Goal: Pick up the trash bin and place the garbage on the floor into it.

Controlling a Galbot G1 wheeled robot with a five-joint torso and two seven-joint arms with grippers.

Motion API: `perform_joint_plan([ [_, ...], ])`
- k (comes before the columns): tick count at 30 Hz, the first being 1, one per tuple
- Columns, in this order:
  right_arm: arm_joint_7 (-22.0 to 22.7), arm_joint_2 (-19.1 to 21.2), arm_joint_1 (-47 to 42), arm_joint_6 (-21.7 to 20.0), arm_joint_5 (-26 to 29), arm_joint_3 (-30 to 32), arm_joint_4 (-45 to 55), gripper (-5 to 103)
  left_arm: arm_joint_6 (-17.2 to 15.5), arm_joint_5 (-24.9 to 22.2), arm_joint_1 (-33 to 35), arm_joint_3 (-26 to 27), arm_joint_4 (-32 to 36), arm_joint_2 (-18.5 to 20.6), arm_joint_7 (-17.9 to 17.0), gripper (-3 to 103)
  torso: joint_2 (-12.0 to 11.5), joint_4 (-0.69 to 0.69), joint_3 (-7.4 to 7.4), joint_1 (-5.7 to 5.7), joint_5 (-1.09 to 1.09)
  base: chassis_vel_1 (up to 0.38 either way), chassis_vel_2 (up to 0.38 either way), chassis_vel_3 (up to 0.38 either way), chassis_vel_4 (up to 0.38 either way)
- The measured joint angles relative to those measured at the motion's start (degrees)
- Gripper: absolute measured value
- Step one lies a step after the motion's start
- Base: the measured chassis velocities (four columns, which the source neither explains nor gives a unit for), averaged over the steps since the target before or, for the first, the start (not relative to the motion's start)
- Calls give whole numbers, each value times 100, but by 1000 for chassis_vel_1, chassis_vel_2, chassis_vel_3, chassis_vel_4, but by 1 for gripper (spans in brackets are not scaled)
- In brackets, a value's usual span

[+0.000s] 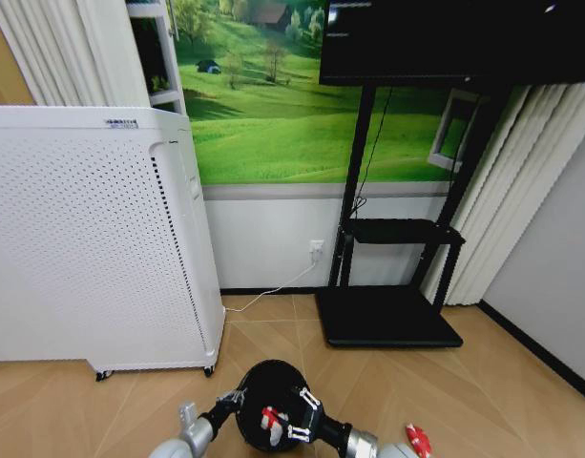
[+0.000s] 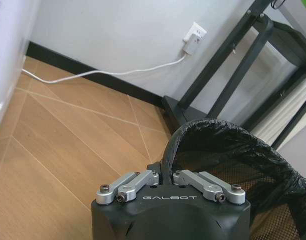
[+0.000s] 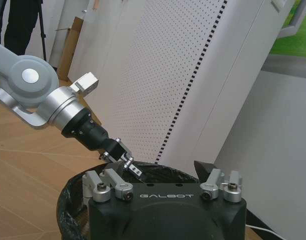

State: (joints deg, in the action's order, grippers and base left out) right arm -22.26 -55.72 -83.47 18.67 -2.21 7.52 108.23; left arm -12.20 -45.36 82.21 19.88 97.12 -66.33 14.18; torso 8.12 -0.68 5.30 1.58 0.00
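In the head view the black trash bin [image 1: 263, 380] sits low at the centre, over the wooden floor [image 1: 521, 382]. My left gripper [image 1: 237, 394] is shut on its rim; the left wrist view shows that gripper [image 2: 166, 167] clamped on the black liner edge of the bin [image 2: 227, 145]. My right gripper [image 1: 285, 417] is open over the bin mouth. A red-and-white scrap of garbage [image 1: 270, 419] sits just ahead of it, inside the bin opening. A small red piece [image 1: 418, 440] lies on the floor to the right. The right wrist view shows the bin [image 3: 68, 200] and the left gripper [image 3: 129, 162].
A tall white perforated appliance [image 1: 92, 239] on casters stands close on the left. A black TV stand base [image 1: 387, 320] sits ahead by the wall, with a white cable running from the outlet [image 1: 316, 250]. Bare floor lies to the right.
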Motion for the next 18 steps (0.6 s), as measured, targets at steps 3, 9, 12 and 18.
perform_joint_plan([
  [3,63,-24,-92,35,88,156,65,91,0,-38,68,169,83,17,-14,6,0,0,0,0,0,0,0,0,0],
  [9,84,-13,-402,108,268,911,308,100,20,-263,298,725,205,157,-11,6,0,0,0,0,1,0,0,0,0],
  [12,133,-45,-528,163,409,1322,314,100,36,-385,413,1030,271,212,8,6,0,0,0,0,-2,0,0,0,0],
  [18,135,-127,-601,267,548,1811,186,100,45,-520,568,1454,428,203,10,6,0,0,0,0,0,0,0,0,0],
])
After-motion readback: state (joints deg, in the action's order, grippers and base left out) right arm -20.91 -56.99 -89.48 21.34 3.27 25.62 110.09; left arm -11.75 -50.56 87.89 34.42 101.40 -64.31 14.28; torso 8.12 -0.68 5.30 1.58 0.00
